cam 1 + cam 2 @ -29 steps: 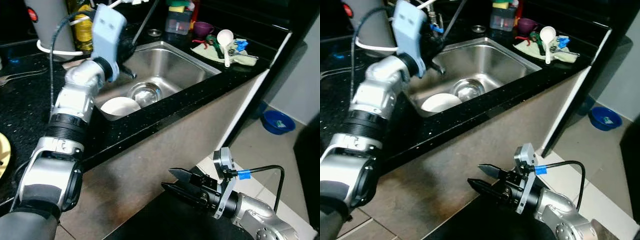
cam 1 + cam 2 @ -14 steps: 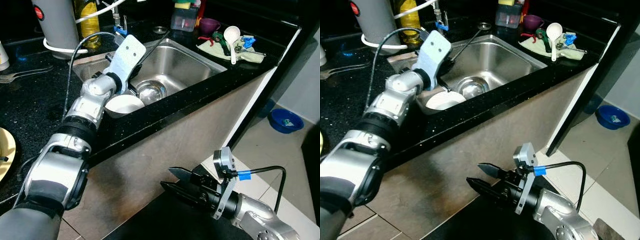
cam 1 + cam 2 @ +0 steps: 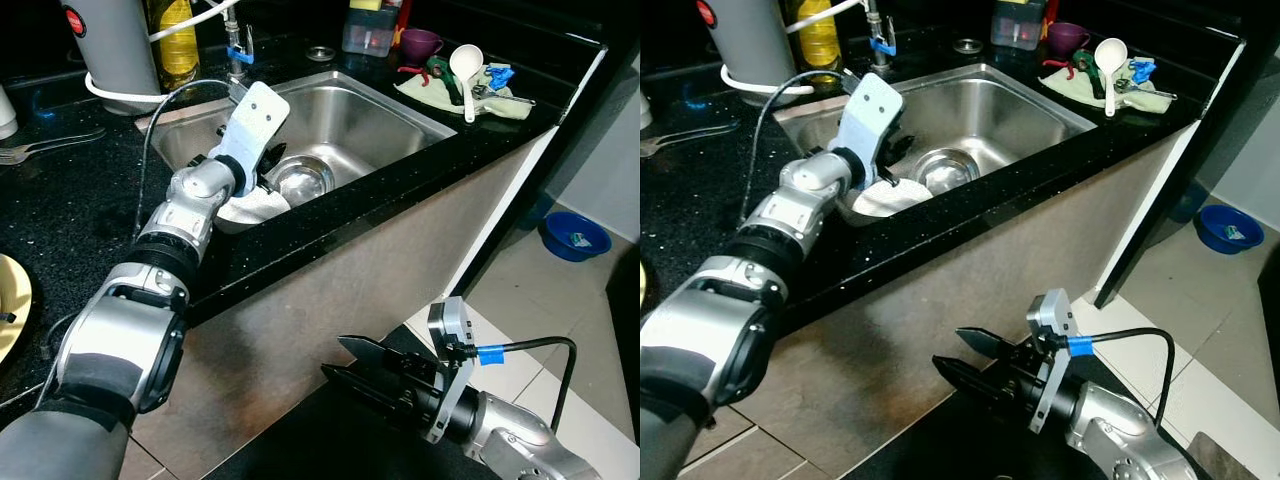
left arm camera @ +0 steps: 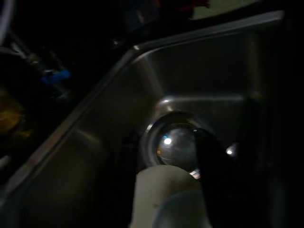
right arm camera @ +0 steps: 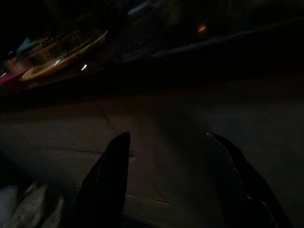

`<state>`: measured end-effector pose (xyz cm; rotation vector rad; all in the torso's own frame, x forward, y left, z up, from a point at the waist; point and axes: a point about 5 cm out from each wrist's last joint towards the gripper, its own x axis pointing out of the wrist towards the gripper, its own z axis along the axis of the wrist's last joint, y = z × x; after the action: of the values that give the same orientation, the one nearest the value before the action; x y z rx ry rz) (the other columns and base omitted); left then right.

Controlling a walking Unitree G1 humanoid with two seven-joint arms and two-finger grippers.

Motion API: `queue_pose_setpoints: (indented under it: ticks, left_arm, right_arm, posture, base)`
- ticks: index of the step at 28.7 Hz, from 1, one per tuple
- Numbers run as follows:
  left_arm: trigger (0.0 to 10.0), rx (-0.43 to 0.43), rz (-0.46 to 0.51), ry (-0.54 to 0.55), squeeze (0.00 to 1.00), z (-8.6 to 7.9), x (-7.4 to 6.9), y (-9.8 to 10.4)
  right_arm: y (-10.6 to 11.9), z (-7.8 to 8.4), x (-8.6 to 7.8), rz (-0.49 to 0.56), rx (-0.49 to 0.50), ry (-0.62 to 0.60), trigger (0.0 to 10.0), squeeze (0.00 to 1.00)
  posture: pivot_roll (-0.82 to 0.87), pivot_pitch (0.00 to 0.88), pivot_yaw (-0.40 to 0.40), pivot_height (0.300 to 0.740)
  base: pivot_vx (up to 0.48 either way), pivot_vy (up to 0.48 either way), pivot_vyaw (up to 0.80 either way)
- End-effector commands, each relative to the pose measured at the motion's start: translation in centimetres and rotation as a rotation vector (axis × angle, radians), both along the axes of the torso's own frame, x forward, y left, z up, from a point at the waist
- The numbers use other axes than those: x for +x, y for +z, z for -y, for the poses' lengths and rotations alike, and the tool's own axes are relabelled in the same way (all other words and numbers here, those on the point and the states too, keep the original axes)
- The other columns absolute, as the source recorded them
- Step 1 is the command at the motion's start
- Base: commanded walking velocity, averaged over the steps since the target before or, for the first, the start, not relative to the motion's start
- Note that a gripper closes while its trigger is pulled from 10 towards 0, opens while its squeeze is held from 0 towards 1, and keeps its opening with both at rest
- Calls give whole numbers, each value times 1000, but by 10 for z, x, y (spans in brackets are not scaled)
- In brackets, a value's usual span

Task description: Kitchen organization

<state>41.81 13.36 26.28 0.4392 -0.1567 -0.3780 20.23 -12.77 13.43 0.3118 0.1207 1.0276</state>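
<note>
A steel sink (image 3: 385, 112) is set in the black counter (image 3: 70, 210). In it lie a white bowl (image 3: 250, 208) near the front left wall and a steel bowl (image 3: 300, 180) beside it. My left arm reaches down into the sink, and its gripper (image 3: 268, 165) is right at the white bowl's far rim. The left wrist view is dark, with the white bowl (image 4: 164, 194) close up and the steel bowl (image 4: 173, 142) just beyond. My right gripper (image 3: 332, 355) hangs low in front of the counter, open and holding nothing.
A grey jug (image 3: 105, 40), an oil bottle (image 3: 178, 40) and the tap (image 3: 237, 50) stand behind the sink. A fork (image 3: 45, 148) and a yellow plate (image 3: 10, 310) lie at the left. A white ladle (image 3: 465, 70) lies on a cloth, and a blue bowl (image 3: 572, 235) sits on the floor.
My left arm has come down from above the sink's back left corner to the white bowl. The right arm has stayed where it was.
</note>
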Motion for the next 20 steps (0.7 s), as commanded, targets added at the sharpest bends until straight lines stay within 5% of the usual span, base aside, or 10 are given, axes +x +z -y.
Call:
queue_pose_setpoints:
  ticks: [1,5,7,15,20]
  left_arm:
    - [10000,-39,62,9,1000,-5,-1,15]
    - [10000,-86,173,68,1000,-17,-7,32]
    - [10000,-86,220,103,0,-24,-12,37]
    - [10000,-132,267,263,0,-52,-38,39]
    - [10000,-154,256,315,0,-51,-55,28]
  right_arm:
    - [5,3,6,37,9,-78,10000,0]
    - [5,7,13,29,45,-144,10000,0]
    - [5,6,13,29,55,-127,10000,0]
    - [2,1,14,11,80,-65,10000,0]
    - [0,-1,16,0,104,-50,10000,0]
  posture:
    - [25,87,-21,740]
    - [32,80,-22,740]
    - [42,77,-25,740]
    - [84,67,-38,740]
    - [96,58,-43,740]
  base:
    - [0,0,0]
    - [0,0,0]
    - [0,0,400]
    - [0,0,800]
    - [0,0,794]
